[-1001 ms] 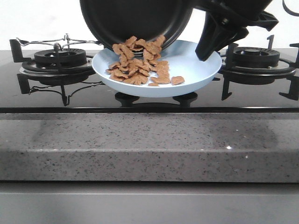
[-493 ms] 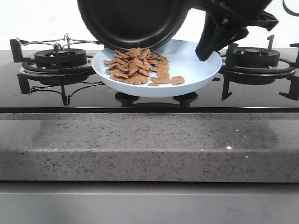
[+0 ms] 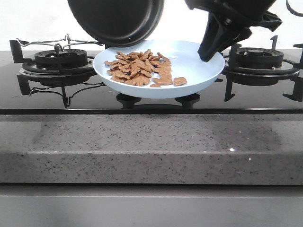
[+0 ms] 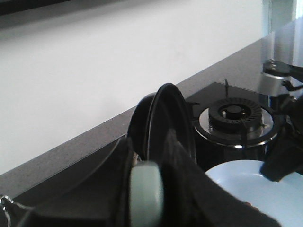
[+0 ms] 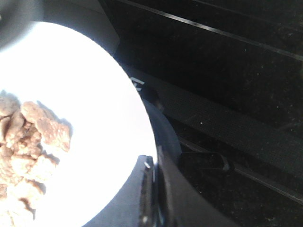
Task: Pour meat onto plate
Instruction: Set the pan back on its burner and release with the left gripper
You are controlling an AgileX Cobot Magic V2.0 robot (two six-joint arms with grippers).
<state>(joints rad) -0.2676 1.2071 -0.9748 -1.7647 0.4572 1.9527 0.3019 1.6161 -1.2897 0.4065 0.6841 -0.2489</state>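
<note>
On a black glass cooktop, seen from the front, one pale blue plate (image 3: 199, 71) is held above the middle of the hob, between two gas burners: the left burner (image 3: 60, 59) and the right burner (image 3: 259, 57). One heap of meat (image 3: 139, 68), made of many small reddish-brown pieces too numerous to be counted, is spread over the left and middle of the plate; one piece lies slightly apart just right of the centre. One black frying pan (image 3: 116, 19) is tilted steeply above the plate's left rear rim, and no pieces are seen in it.

The right gripper (image 3: 211, 52) is clamped on the plate's right rim, with one finger (image 5: 150, 189) seen pressed over the rim in the right wrist view. The left gripper (image 4: 156, 189) is closed around the pan's handle in the left wrist view, where the pan is seen edge-on.

Compared with a second ago, the pan has been lifted and shifted left, and the pieces that were sliding from its lip are now all on the plate. The plate and the right gripper are unchanged.

The right end of the plate is bare. A clear gap is seen between the pan's lower edge and the meat. In front of the hob, a grey speckled counter edge (image 3: 151, 149) is seen.
</note>
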